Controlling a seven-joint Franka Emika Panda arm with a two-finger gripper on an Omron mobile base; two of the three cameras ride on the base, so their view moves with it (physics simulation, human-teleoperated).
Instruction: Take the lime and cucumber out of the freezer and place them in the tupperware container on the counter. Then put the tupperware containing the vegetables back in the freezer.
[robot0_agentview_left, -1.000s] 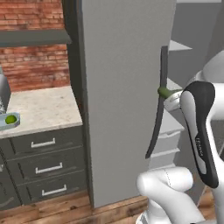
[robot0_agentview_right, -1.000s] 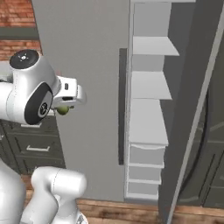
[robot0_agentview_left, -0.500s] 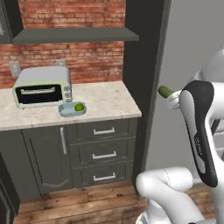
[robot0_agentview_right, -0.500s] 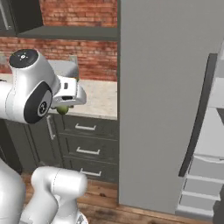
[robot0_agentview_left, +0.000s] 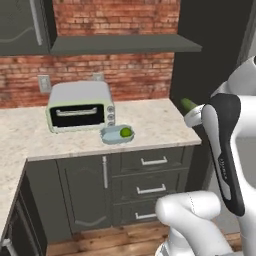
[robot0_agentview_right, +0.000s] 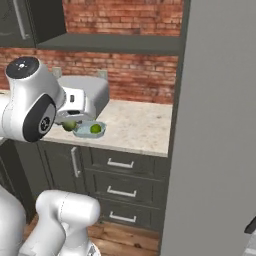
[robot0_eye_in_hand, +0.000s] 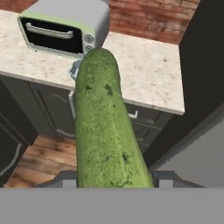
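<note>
The long dark green cucumber (robot0_eye_in_hand: 105, 127) runs up the middle of the hand view, with my gripper (robot0_eye_in_hand: 118, 179) shut on its near end. Its tip (robot0_agentview_left: 188, 104) pokes out beside my hand, level with the counter's right end. On the beige counter (robot0_agentview_left: 155, 125) sits the pale blue tupperware container (robot0_agentview_left: 116, 135) with the small lime (robot0_agentview_left: 125, 132) inside it, in front of the toaster oven. From the right I see container (robot0_agentview_right: 89, 130), lime (robot0_agentview_right: 95, 129) and the cucumber's end (robot0_agentview_right: 69, 125) just left of it. The grey freezer (robot0_agentview_right: 220, 125) stands at the right.
A pale green toaster oven (robot0_agentview_left: 80, 106) stands right behind the container. Dark drawers with silver handles (robot0_agentview_left: 154, 161) lie under the counter, a dark shelf (robot0_agentview_left: 125, 45) above it. The freezer's flat face walls off the right side.
The whole picture has swung from the freezer to the counter, so the base has turned. The cucumber stays in my gripper, now facing the toaster oven and container.
</note>
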